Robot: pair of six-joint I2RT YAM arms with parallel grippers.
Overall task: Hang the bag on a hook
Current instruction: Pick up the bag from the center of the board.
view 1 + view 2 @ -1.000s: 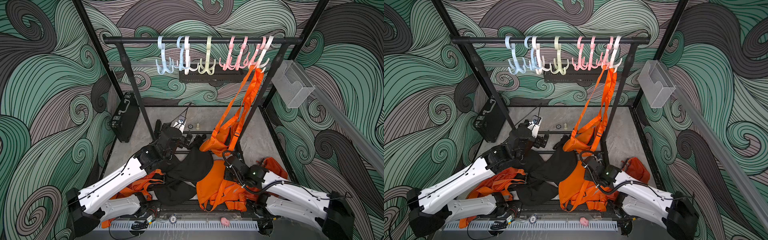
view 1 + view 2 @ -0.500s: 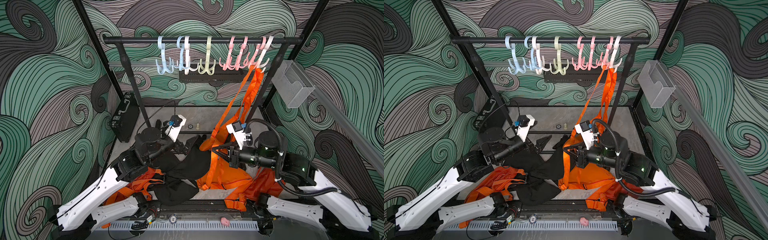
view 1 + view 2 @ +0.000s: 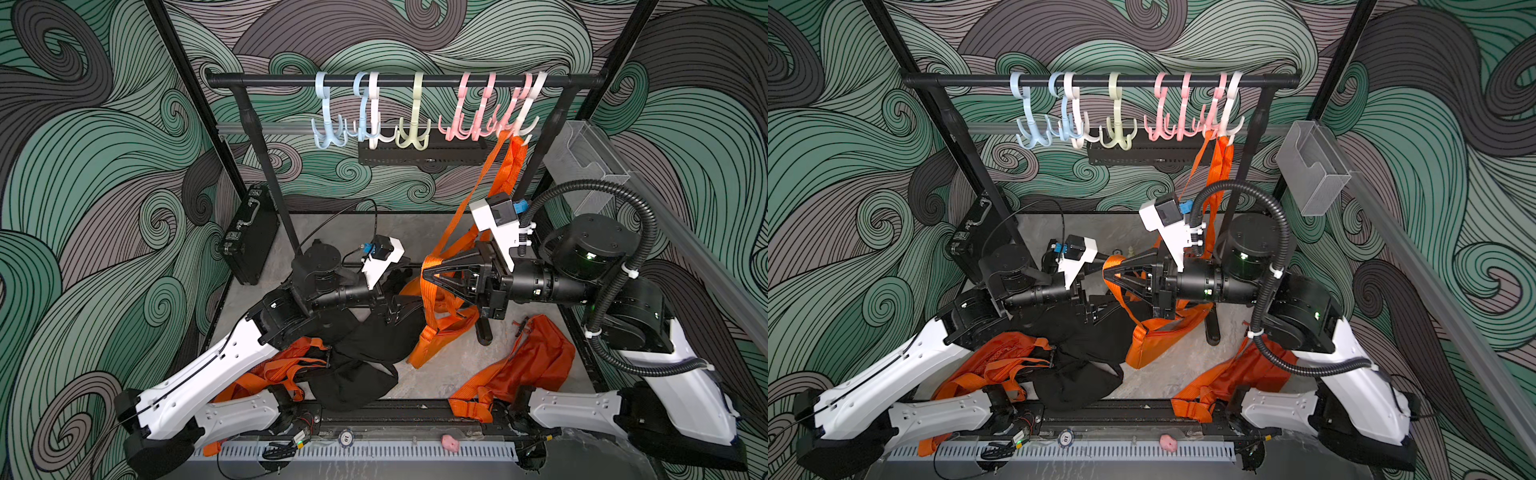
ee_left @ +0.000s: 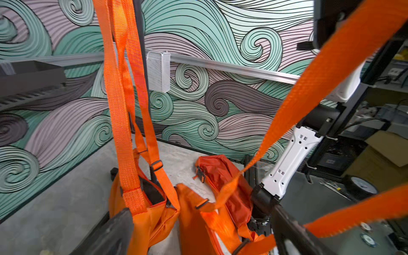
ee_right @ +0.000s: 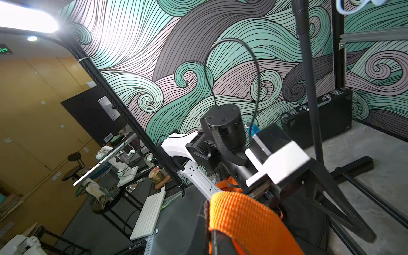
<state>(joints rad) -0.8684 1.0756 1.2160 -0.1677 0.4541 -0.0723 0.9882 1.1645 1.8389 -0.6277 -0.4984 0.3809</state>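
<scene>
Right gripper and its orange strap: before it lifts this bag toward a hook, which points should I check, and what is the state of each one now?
1. Right gripper shut on the orange strap: ok.
2. Left gripper open, holding nothing: ok.
3. A bare hook available, for example the green hook: ok.
4. Orange strap free of the hung bag's straps: cannot tell, they run close together.
5. Held bag clear of the floor: cannot tell.
</scene>
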